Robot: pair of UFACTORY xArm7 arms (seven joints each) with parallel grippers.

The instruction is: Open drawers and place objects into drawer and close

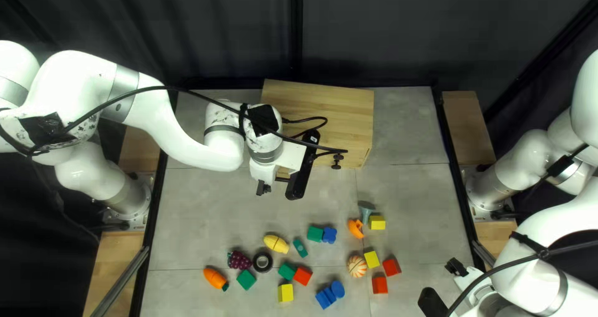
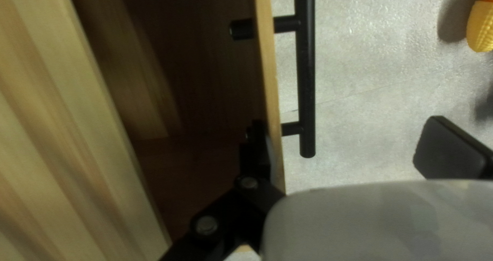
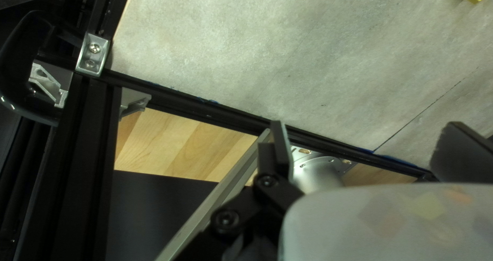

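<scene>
My left gripper (image 1: pixel 280 185) is at the front of the wooden cabinet (image 1: pixel 336 108), whose drawer is largely hidden in the top left view. In the left wrist view a drawer (image 2: pixel 190 76) stands open, its visible inside bare. My left gripper (image 2: pixel 354 143) is open across the drawer's front panel (image 2: pixel 266 61), one finger inside, the other beyond the black handle (image 2: pixel 306 81). My right gripper (image 1: pixel 443 284) is over the table's near right; in its wrist view the gripper (image 3: pixel 364 143) stands open and holds nothing. Toy items include a carrot (image 1: pixel 215 278), corn (image 1: pixel 276 243) and grapes (image 1: pixel 238 259).
Several coloured blocks, such as a red one (image 1: pixel 391 267) and a yellow one (image 1: pixel 285 292), lie on the table's near half. A black ring (image 1: pixel 262 262) and a striped ball (image 1: pixel 357 266) are among them. The black table-edge rail (image 3: pixel 205 104) passes beneath my right gripper.
</scene>
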